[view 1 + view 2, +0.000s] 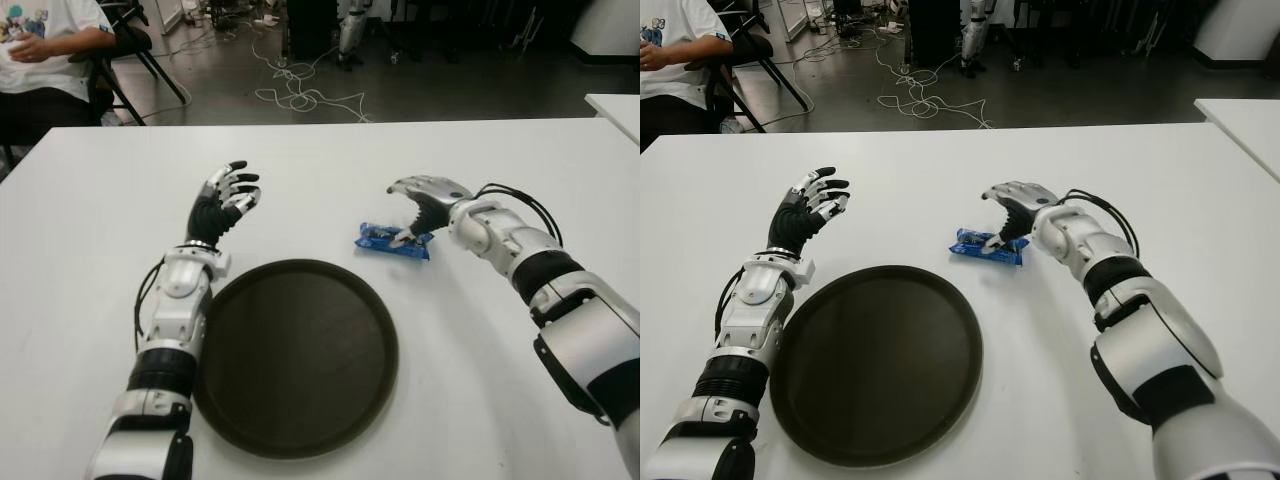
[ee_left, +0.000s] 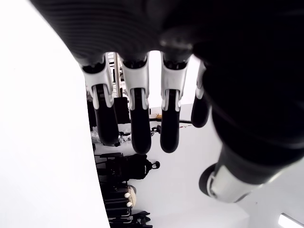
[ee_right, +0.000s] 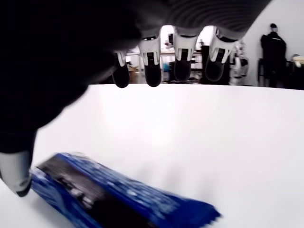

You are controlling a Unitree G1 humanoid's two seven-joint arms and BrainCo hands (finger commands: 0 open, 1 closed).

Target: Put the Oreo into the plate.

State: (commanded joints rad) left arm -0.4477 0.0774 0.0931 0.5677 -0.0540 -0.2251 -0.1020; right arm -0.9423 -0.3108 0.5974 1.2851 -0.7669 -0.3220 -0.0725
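The Oreo (image 1: 394, 240), a blue wrapped packet, lay flat on the white bench (image 1: 480, 150), just beyond the far right edge of the plate (image 1: 296, 355) and apart from it. The right robot hand (image 1: 425, 203) arched over the packet's right end, palm down. Its thumb tip touched that end of the wrapper, while the four fingers (image 3: 152, 72) stayed spread and extended above the bench beyond the packet, so the hand was apart and not closed on anything. In the right wrist view the packet sat under the palm, with bare bench between it and the fingertips.

The plate was a round dark tray, lying empty near the front of the bench between the two arms. The left robot hand (image 1: 225, 200) showed beside the plate's far left edge, raised with its palm turned toward the right and its fingers (image 2: 140, 118) loosely spread, holding nothing.

Past the bench, cables (image 1: 300, 90) trailed across the floor, and a seated person (image 1: 45, 50) in a white shirt showed at the far left corner.
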